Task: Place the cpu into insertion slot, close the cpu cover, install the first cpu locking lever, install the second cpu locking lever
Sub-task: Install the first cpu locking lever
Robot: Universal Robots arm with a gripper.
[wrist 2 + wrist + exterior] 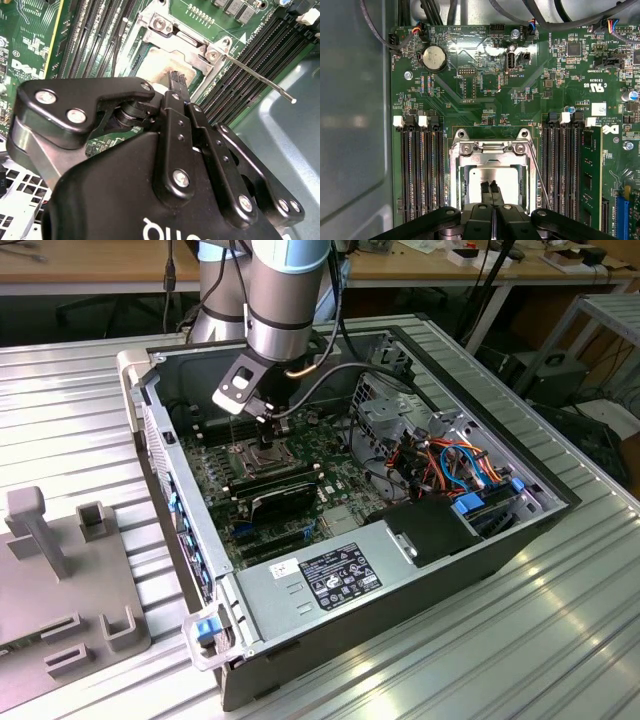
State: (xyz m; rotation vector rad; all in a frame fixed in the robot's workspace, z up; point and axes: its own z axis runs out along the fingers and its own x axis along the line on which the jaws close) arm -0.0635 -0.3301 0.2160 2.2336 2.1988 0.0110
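Cpu [509,181] lies silver face up in the insertion slot [248,453], straight under the tool [489,188]. The tool's two black fingertips [483,189] are clenched together with nothing between them; whether they touch the chip face or sit just above it, can't tell. Cpu cover [456,180] looks folded flat around the chip rim. One locking lever [258,78], a thin steel rod, sticks out free over the memory slots [562,170] beside the socket, so it reads as unlatched. Risks, my judgement: with that lever loose nothing clamps the cover, so a sideways nudge from the tips could skew the frame and shift the chip on its pins. Pressing off-centre could scratch the face or bend pins. The rod stands near the tool's linkage and could snag it. Green memory stick [590,175], same bank just past the lever, could get clipped. Writing: white silkscreen codes all over the motherboard [485,80], a white sticker [599,108] by the stick, part of a white logo on the tool body in the second wrist view, and a printed black label [340,575] on the power supply at the near side of the case [420,610]; none transcribed. Case sits on a ribbed metal tabletop [520,640], with a grey fixture [60,570] at the exterior view's left.
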